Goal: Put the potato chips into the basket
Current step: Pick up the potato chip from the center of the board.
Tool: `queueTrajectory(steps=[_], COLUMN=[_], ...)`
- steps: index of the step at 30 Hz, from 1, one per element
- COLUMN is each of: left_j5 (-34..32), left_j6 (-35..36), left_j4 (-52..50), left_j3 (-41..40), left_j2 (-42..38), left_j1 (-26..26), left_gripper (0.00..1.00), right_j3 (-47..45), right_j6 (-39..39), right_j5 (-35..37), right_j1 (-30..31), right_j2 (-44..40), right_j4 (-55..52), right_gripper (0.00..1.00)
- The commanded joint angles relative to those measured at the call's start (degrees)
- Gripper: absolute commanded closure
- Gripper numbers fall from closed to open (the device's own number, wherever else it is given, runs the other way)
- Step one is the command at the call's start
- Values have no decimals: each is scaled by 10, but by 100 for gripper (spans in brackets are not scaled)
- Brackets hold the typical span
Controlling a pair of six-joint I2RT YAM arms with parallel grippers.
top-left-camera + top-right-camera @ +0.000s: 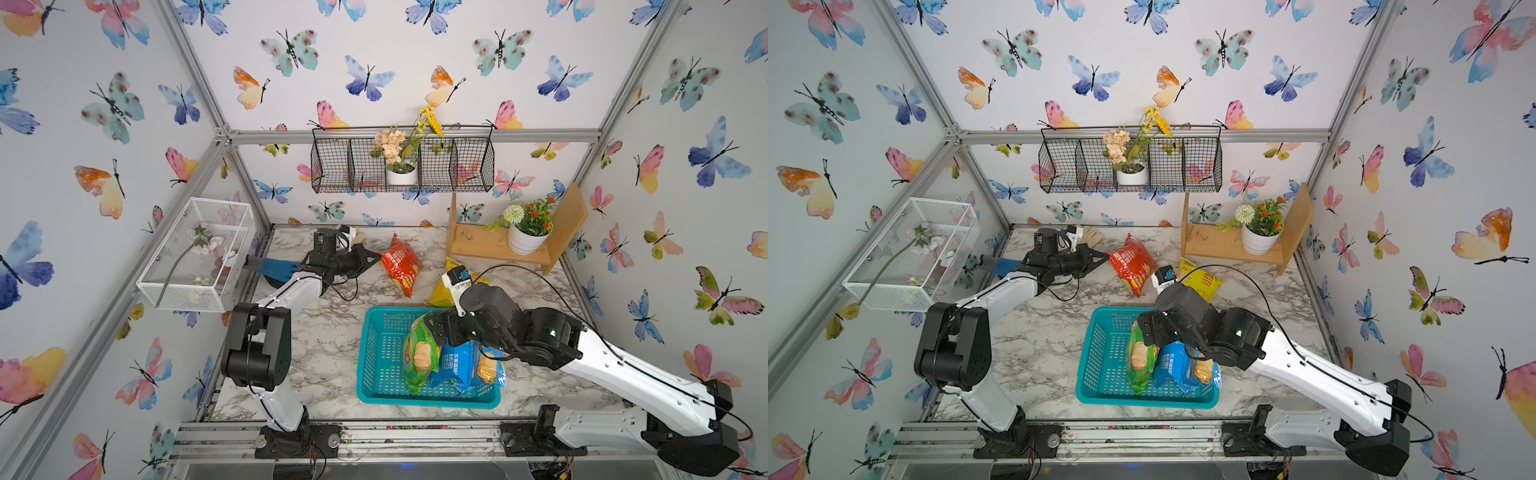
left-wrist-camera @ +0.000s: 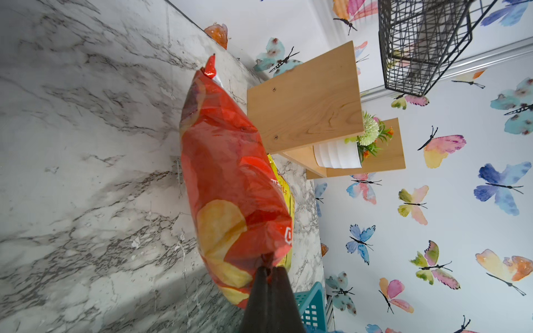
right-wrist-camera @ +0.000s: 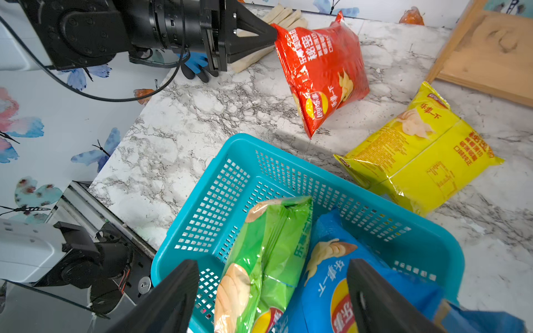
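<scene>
Left claw: clamping shut on a corner of the red bag, which is hanging tilted.
Right claw: gaping wide over the basket, gripping nothing.
Hidden: the right arm is covering the tops of the green bag, light blue bag and dark blue bag in the basket (the dark one is barely showing).
Yellow bag: lying on the bench beside the basket, partly masked in both top views.
Room: marbled bench; butterfly wallpaper is covering the walls.
</scene>
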Motion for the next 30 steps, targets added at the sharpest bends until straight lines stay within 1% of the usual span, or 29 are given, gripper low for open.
queueTrajectory(steps=[1,7,12,20,24,30], left_j5=[-10,-16,-21,-27,-25,-17], left_j6=[45,49,43,42,32,14], left_j4=[-73,-116,-132,-156,-160,-169], left_j3=[31,49,47,43,48,65], left_j2=[-49,-98,-138,-195,-216,-237], left_j1=[-2,-2,-3,-2,-2,-4], left_gripper=[100,100,100,100,100,100], right_j3=[31,67,116,188,217,242], right_j6=[-25,-51,-81,-123,-138,-151], right_j5=[-9,-9,-12,-2,16,17], right_j1=[-3,-3,-3,-3,-3,-2], right_j2=[16,54,109,195,212,210], right_j4=[11,1,-19,-44,-50,-53], right_gripper=[14,15,20,23,23,23])
